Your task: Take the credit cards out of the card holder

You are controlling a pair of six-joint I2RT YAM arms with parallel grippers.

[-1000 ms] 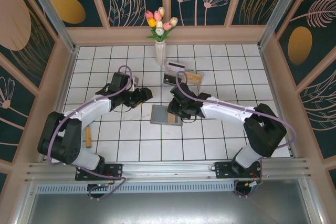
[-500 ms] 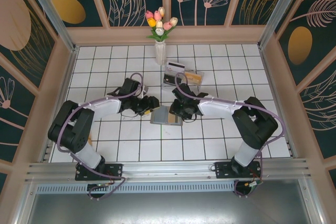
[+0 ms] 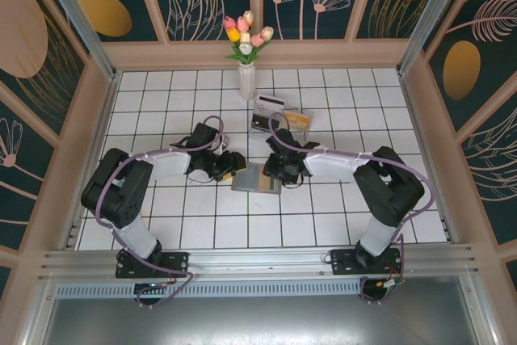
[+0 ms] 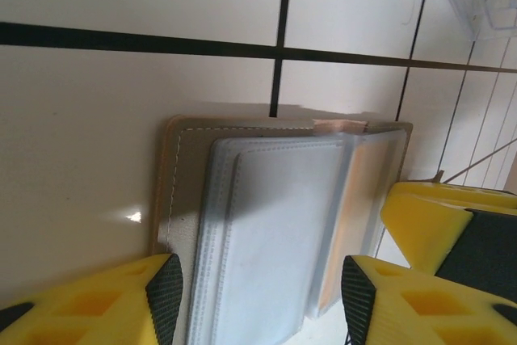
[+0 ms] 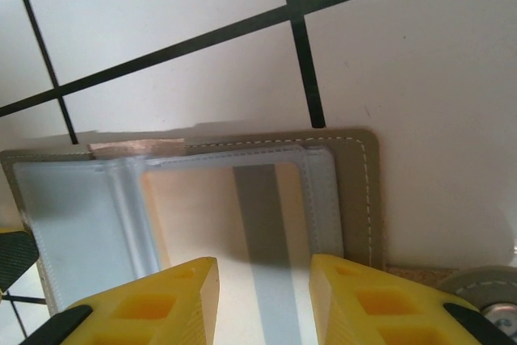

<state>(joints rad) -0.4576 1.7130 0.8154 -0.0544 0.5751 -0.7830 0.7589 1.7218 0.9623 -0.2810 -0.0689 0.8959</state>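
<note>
Top external view: the left jaws and right jaws both hang open and empty over the unfolded card holder (image 3: 255, 177); next, I think, one should pinch a credit card (image 5: 194, 216).

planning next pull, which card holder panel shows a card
The right panel: a grey-striped card shows through its window; the left panel looks frosted.

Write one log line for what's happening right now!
card holder: lying open | left pincer: open, over its left side | right pincer: open, over its right side | card: tucked inside
</note>
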